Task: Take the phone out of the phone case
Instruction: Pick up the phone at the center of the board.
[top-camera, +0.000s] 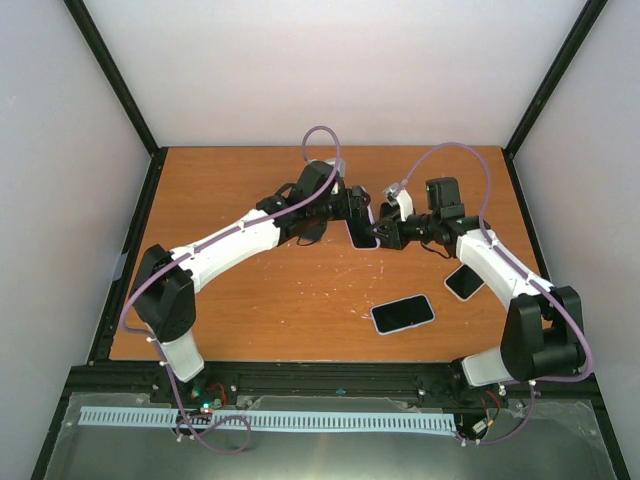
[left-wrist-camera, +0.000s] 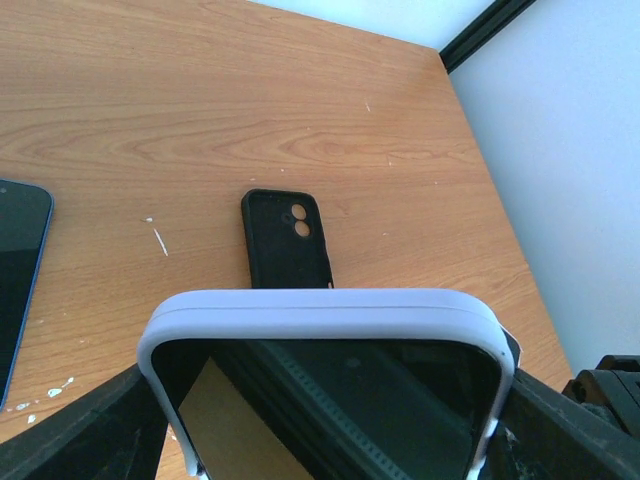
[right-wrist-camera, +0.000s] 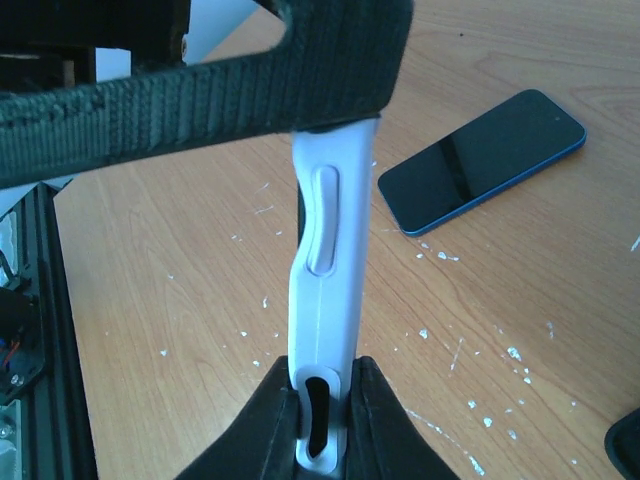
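Note:
A phone with a dark screen (left-wrist-camera: 340, 410) sits in a pale lavender case (left-wrist-camera: 320, 312). Both grippers hold it above the table's middle (top-camera: 364, 238). My left gripper (left-wrist-camera: 325, 425) is shut across its width, with a finger (left-wrist-camera: 90, 435) on each long side. My right gripper (right-wrist-camera: 325, 400) is shut on the case's thin edge (right-wrist-camera: 325, 290), one black pad on each face. In the top view the left gripper (top-camera: 356, 210) and the right gripper (top-camera: 392, 232) meet at the case. The phone is still inside the case.
A blue phone (top-camera: 402, 313) lies face up on the wooden table (top-camera: 250, 290); it also shows in the right wrist view (right-wrist-camera: 480, 160) and the left wrist view (left-wrist-camera: 18, 270). An empty black case (left-wrist-camera: 288, 240) lies to the right (top-camera: 463, 282). Black frame posts and white walls surround the table.

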